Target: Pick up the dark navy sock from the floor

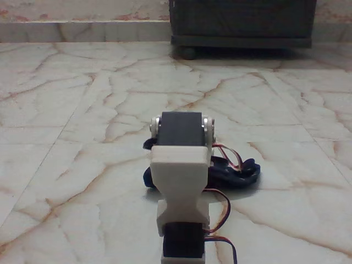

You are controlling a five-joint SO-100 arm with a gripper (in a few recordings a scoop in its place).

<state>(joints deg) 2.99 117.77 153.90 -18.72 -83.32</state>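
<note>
I have the black-and-white arm (180,181) reaching over the limp dark navy sock (236,173) on the glossy veined marble floor (82,110); its gripper is hidden, so I can't tell its opening. I judge grasping comes next.

No writing, label, brand, number or sign can be read anywhere from here; the arm's white segment (180,187) and its black motor block (182,128) are plain; the dark sock (237,174) on the floor (82,110) shows no lettering at this blur; the dark wooden cabinet (242,22) at the back has a bare front too.
</note>
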